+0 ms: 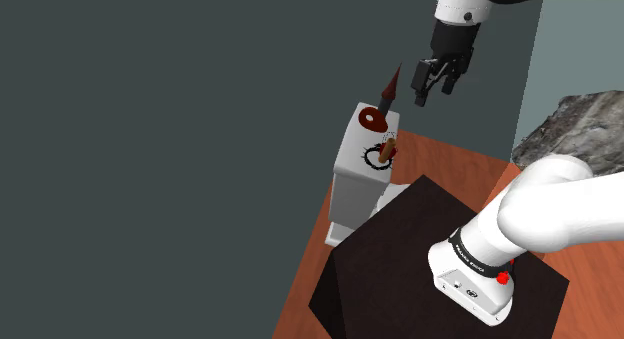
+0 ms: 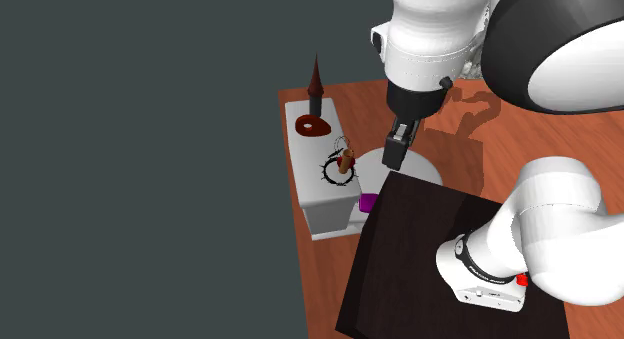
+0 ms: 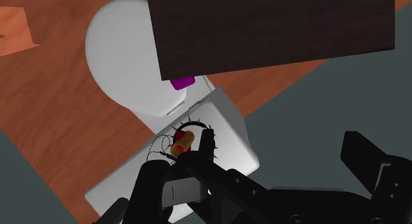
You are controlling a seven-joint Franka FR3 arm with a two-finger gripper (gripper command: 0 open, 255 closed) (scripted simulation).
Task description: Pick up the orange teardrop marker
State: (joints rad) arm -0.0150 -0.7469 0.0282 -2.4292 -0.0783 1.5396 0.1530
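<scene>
Hand [image 1: 430, 95] hangs open over the toilet, fingers spread and empty, poised, I judge, to drop straight down. My target, the pointed orange marker [image 3: 182, 144], stands on the cistern lid [image 2: 309, 148] by a dark red disc [image 2: 327, 173]. Its long axis is near upright, so I'd straddle it from above.
</scene>
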